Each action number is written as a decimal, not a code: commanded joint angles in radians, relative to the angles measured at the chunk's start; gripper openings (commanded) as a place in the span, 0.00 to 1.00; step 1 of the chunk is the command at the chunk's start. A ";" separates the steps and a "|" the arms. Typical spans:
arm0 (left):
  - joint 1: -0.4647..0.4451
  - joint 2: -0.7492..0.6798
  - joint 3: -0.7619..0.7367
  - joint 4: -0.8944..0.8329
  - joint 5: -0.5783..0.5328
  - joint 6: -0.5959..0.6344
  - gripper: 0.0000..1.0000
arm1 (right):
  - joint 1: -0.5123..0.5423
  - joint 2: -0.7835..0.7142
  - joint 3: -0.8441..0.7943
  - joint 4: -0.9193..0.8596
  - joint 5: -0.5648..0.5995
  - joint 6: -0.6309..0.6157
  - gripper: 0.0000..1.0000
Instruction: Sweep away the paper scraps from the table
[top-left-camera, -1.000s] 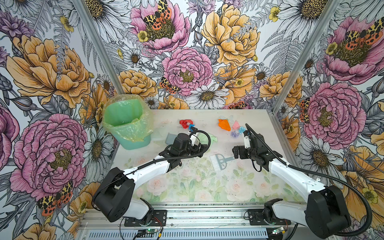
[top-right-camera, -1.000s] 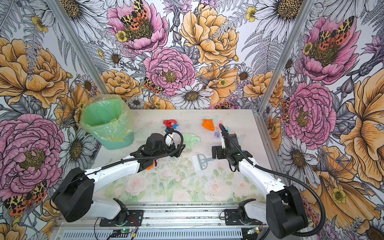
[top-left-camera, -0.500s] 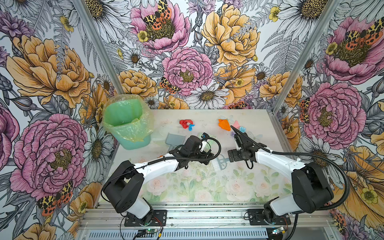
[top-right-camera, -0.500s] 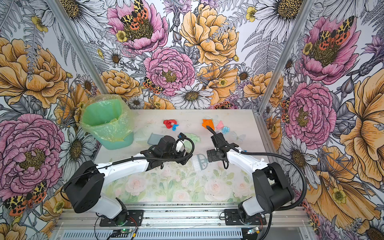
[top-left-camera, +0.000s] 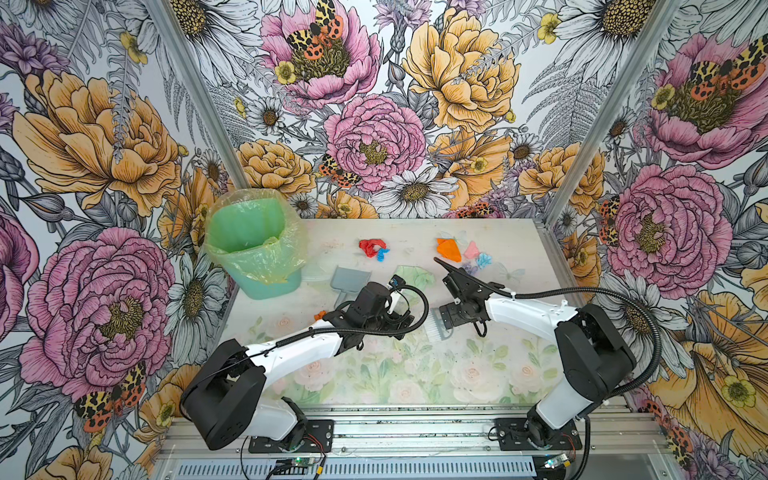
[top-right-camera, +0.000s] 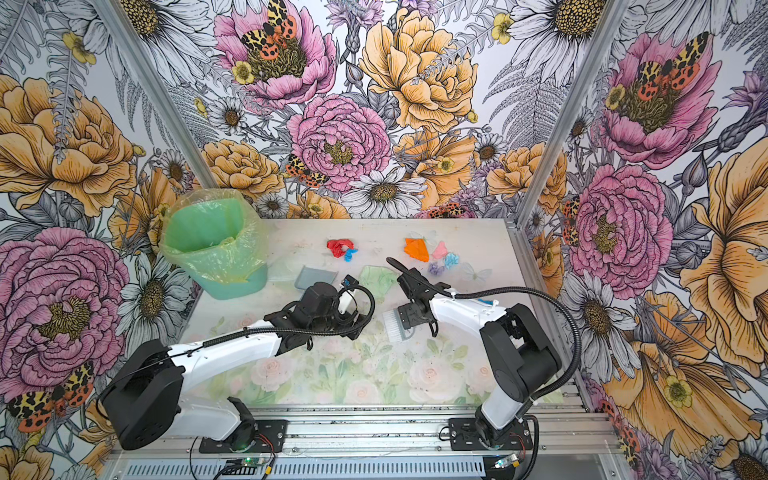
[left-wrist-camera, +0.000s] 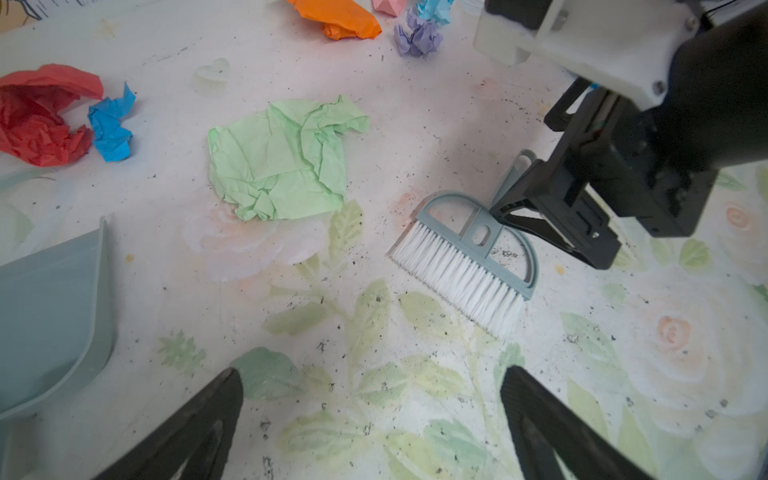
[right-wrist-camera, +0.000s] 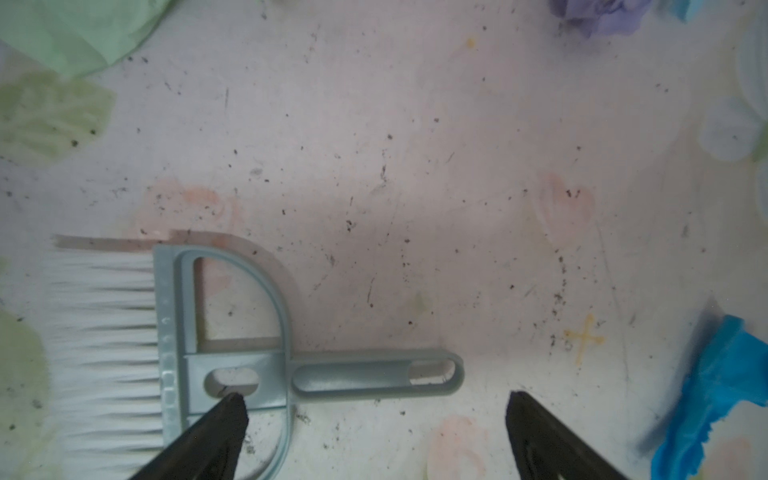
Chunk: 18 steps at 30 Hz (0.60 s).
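My right claw (right-wrist-camera: 374, 397) hangs wide open over the brush (left-wrist-camera: 469, 249) handle, one fingertip (right-wrist-camera: 224, 419) over its head, gripping nothing. My left claw (left-wrist-camera: 372, 374), equally wide and empty, hovers above the surface (top-left-camera: 415, 374). Both have swung inward since a second ago. Paper scraps (top-left-camera: 449, 249) lie toward the back. The bag-lined bin (top-left-camera: 270, 282) stands back-left, dustpan (top-left-camera: 351, 278) beside it.

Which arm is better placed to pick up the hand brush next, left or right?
Right. The right claw, open, hovers right at the handle of the brush. The left claw, also open, is farther from it, nearer the dustpan.
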 joint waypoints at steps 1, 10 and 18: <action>0.033 -0.059 -0.043 0.022 0.002 -0.017 0.99 | 0.007 -0.002 0.028 -0.037 0.047 0.024 1.00; 0.068 -0.064 -0.053 0.036 0.044 -0.020 0.99 | 0.006 -0.022 0.029 -0.099 0.130 0.043 1.00; 0.070 -0.041 -0.041 0.033 0.053 -0.025 0.99 | 0.005 0.037 0.058 -0.104 0.150 0.058 1.00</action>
